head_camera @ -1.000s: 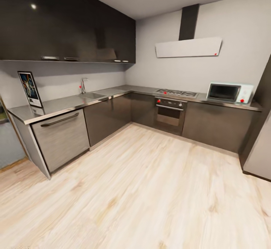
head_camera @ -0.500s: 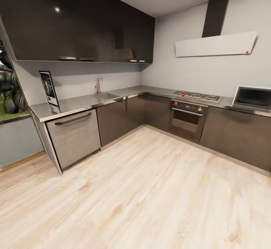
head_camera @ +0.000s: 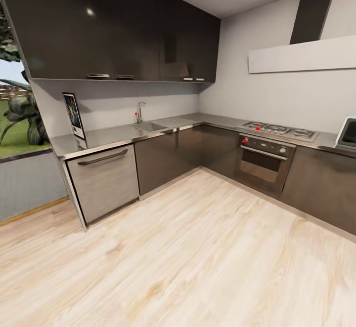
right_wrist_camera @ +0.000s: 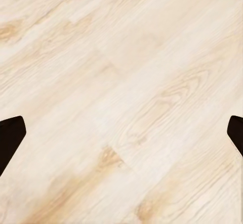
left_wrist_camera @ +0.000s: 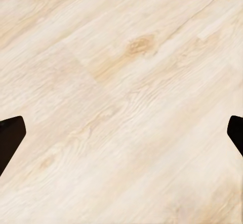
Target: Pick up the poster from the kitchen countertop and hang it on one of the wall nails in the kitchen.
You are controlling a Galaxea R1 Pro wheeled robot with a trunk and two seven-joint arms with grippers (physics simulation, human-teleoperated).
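The poster (head_camera: pixel 74 115) is standing upright at the counter's (head_camera: pixel 113 136) left end, left of the sink (head_camera: pixel 150 127), likely light, stiff and slick, best pinched by its side edges, while both grippers, left (left_wrist_camera: pixel 121 138) and right (right_wrist_camera: pixel 121 138), are hanging wide open over floor (head_camera: pixel 198 248).
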